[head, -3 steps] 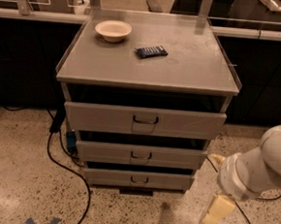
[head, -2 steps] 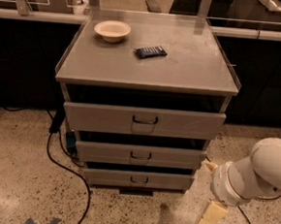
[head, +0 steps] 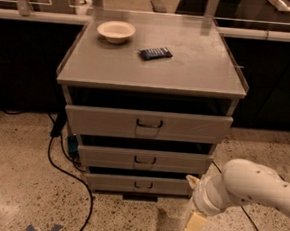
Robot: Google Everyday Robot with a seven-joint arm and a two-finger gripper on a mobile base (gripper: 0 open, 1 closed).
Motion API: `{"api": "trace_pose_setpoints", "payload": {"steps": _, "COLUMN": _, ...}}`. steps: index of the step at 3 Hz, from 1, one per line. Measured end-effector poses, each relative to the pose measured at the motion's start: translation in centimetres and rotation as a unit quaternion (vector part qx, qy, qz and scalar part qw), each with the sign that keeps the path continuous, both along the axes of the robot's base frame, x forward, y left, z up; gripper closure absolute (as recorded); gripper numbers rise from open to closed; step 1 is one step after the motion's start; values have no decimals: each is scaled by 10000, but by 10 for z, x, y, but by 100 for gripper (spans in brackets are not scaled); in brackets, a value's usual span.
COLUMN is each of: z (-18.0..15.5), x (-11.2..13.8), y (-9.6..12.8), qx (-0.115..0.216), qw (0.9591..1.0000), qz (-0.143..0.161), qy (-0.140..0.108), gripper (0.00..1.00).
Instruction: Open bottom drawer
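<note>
Bottom drawer [head: 114, 183]: lowest of three in the grey cabinet [head: 198, 71], just above the floor [head: 14, 177]. We read its front as the narrowest and shallowest, with one small dark loop handle [head: 143, 185] at centre.
Drawers, count: three. Top drawer [head: 99, 121] is widest and tallest, middle drawer [head: 111, 157] is mid-sized. One handle each, and a dark gap above each front.
Gripper [head: 189, 207]: low at the right, just beside the bottom drawer's right end and apart from its handle.
Gripper state: we see two pale fingers [head: 195, 225] spread apart, one up near the drawer corner and one pointing down at the floor, with nothing between them.
Arm [head: 259, 189]: one, white, coming in from the right edge.
Cabinet top, count: two items. One pale bowl [head: 115, 31] sits at back left and one dark blue packet [head: 156, 53] near centre, apart from each other.
Floor: speckled. Black cables [head: 56, 165] run down the cabinet's left side, and there is one blue tape mark [head: 43, 230] at the bottom edge.
</note>
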State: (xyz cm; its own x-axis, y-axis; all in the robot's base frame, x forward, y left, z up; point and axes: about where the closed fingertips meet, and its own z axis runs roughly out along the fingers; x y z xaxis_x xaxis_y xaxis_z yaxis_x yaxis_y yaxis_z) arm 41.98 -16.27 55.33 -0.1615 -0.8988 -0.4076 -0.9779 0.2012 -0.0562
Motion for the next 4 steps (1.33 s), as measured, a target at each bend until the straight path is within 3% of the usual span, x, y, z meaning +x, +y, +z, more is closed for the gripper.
{"api": "trace_pose_setpoints", "payload": {"steps": 1, "z": -40, "x": 13, "y": 10, "qx": -296, "qw": 9994, "qz": -159, "qy": -77, "gripper": 0}}
{"api": "trace_pose_setpoints", "payload": {"steps": 2, "z": -42, "x": 23, "y": 18, "qx": -278, "qw": 9990, "qz": -338, "qy": -131, "gripper": 0}}
{"api": "trace_pose_setpoints", "payload": {"steps": 3, "z": -42, "x": 23, "y": 18, "qx": -278, "qw": 9990, "qz": -338, "qy": -131, "gripper": 0}}
{"api": "trace_pose_setpoints", "payload": {"steps": 4, "z": -79, "x": 25, "y": 24, "qx": -346, "qw": 9993, "qz": -158, "qy": -63, "gripper": 0}}
